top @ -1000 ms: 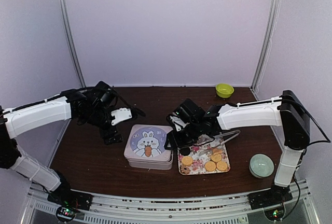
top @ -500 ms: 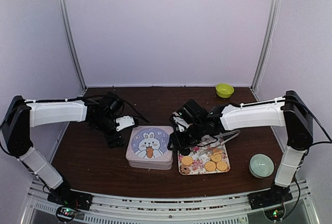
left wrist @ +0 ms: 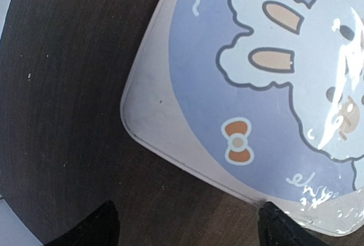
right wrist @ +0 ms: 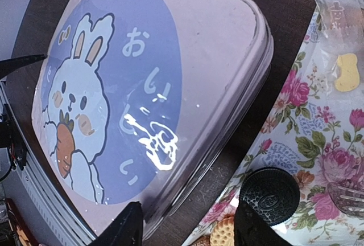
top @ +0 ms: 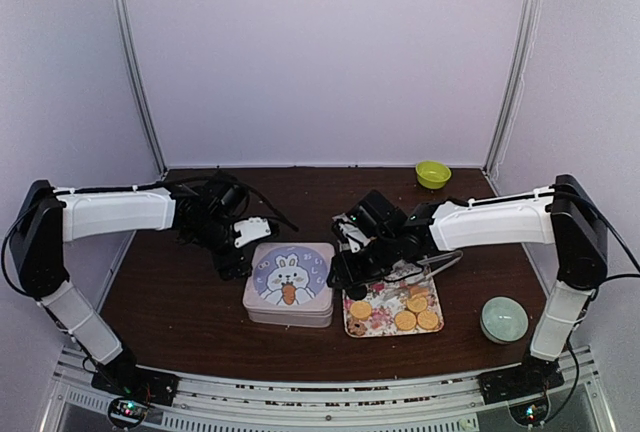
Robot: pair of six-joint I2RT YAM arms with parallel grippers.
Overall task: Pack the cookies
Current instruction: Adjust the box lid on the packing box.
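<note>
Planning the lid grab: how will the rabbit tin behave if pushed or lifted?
The rabbit tin probably feels rigid, given its crisp moulded rim. Its glossy lid, showing glare, may be slippery. Being low and wide, it would likely slide on the table rather than tip.

Cookies (top: 405, 320) flat on floral tray (top: 382, 318)

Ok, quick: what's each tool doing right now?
Left tool: open, holding nothing.
Right tool: open, holding nothing.
</note>
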